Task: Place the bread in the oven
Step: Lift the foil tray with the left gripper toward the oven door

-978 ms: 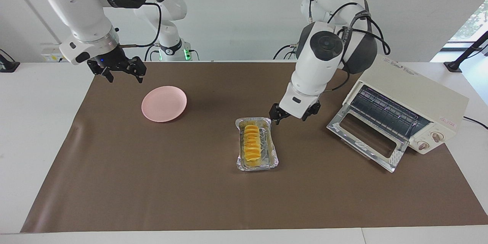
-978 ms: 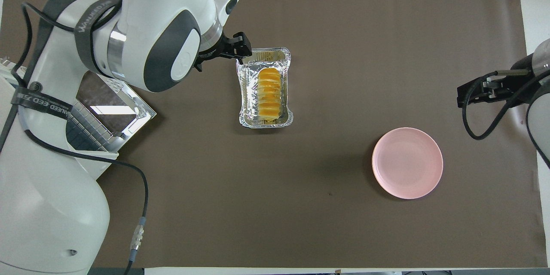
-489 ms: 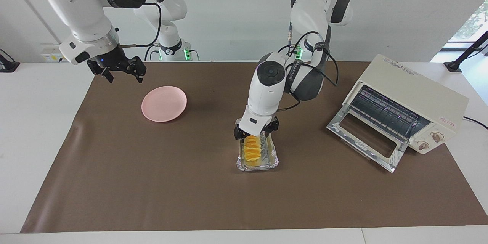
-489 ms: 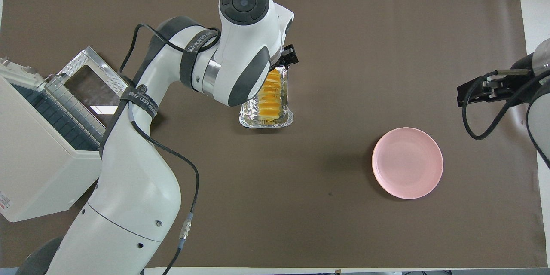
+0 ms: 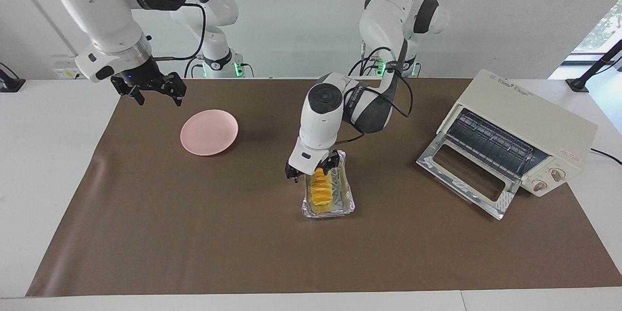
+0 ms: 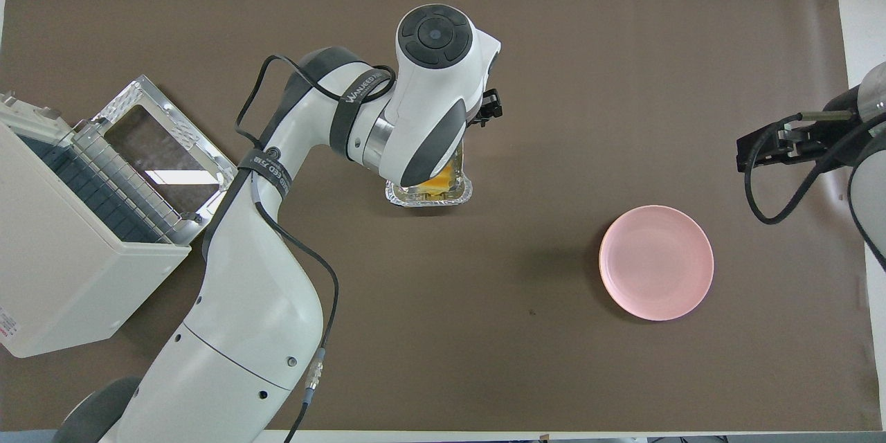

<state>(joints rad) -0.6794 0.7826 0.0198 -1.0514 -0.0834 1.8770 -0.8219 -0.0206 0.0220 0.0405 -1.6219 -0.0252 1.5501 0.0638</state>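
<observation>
Brown mat (image 5: 194,233): left gripper (image 5: 312,171) spread wide over bread (image 5: 320,189); right gripper (image 5: 148,88) waits, spread wide

A: Any lettering legible?
B: Little. The left arm (image 6: 291,152) has dark straps; the one by the wrist seems to start with "WAN", the rest unclear.
A: And the oven (image 5: 527,124)?
B: Print along its top edge, plus a small red mark near the knobs; neither can be read.
A: The right arm (image 5: 97,5)?
B: Lettering on its dark band, too small to make out.
</observation>
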